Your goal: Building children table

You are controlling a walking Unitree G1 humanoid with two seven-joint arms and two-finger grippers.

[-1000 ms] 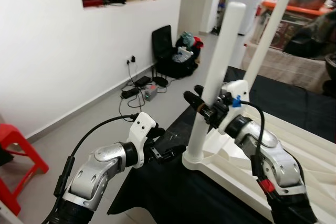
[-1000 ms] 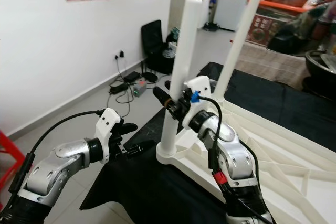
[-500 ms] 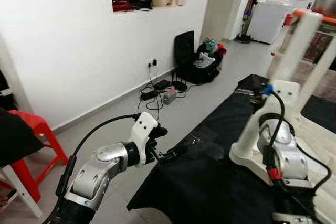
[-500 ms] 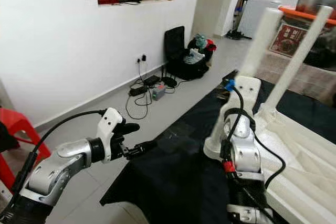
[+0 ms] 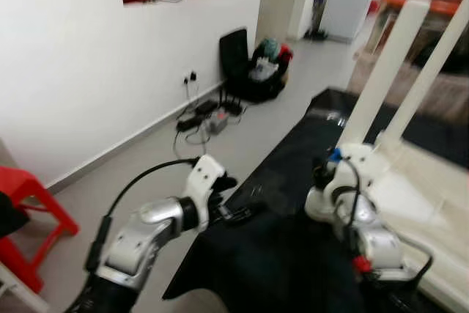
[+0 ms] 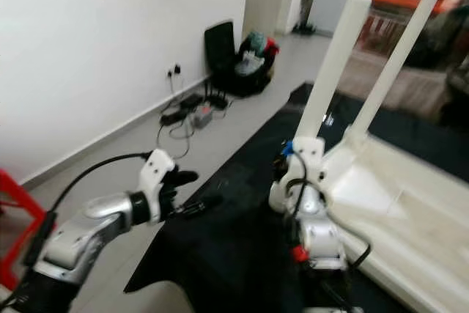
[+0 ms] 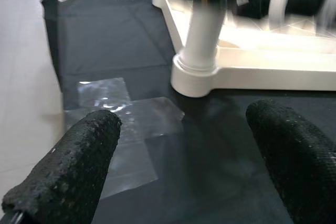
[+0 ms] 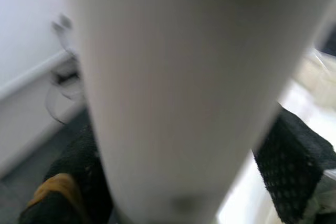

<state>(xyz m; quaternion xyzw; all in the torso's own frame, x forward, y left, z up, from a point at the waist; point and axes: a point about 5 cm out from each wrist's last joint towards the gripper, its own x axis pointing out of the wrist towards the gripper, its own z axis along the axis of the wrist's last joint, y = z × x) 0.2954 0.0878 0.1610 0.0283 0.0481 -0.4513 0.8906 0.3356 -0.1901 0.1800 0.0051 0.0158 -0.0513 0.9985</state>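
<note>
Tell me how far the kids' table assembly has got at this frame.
Done: two white legs stand upright on the upside-down tabletop, the far leg beyond the near one. In hand: the right gripper is around the near leg low down, fingers either side of it. The left gripper is open, above the black cloth. Left: any legs for the other corners, outside the frame.

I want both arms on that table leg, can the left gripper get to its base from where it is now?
Probably yes: the left gripper, fingers open, faces the leg's base across bare black cloth.
</note>
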